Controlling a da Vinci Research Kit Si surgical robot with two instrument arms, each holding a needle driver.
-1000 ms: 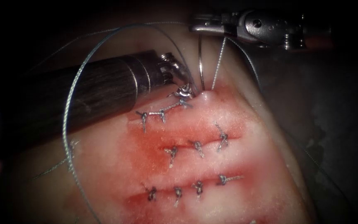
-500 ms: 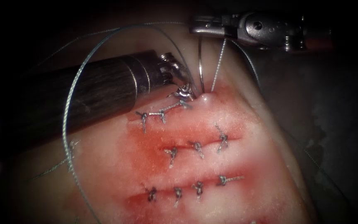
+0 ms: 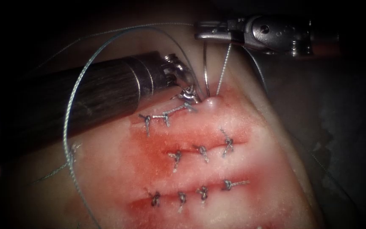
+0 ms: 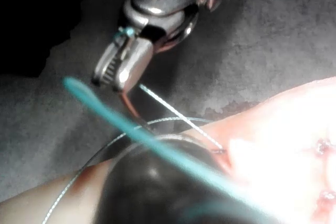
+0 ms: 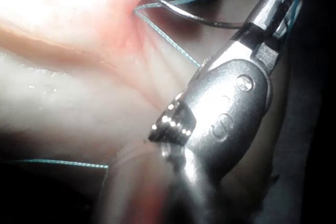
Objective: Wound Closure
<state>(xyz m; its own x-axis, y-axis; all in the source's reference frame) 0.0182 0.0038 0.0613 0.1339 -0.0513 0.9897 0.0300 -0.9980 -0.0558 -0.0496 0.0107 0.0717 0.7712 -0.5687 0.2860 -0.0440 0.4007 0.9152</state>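
Observation:
My right tool (image 3: pixel 202 34) reaches in from the right above the tissue (image 3: pixel 106 169), jaws shut on the curved needle (image 3: pixel 205 68) near its upper end. The needle runs down into a small raised bump of tissue (image 3: pixel 212 101) at the right end of the top cut (image 3: pixel 166 114). Thread (image 3: pixel 223 68) runs from the right tool to the same bump, and a wide loop (image 3: pixel 66 127) arcs over the left shaft. My left tool (image 3: pixel 187 94) rests its tip on the tissue just left of the bump. The right wrist view shows the right tool (image 5: pixel 283 1), needle (image 5: pixel 210 22) and thread (image 5: pixel 168 38).
Three rows of knotted stitches (image 3: pixel 202 150) cross the tissue, with red fluid (image 3: pixel 153 157) around them. The left shaft (image 3: pixel 98 91) lies over the tissue's upper left. In the left wrist view the right tool (image 4: pixel 118 74) hangs above the thread (image 4: pixel 178 114).
The right tool has shifted slightly right and down with the needle still in its jaws. The left tool has stayed where it was.

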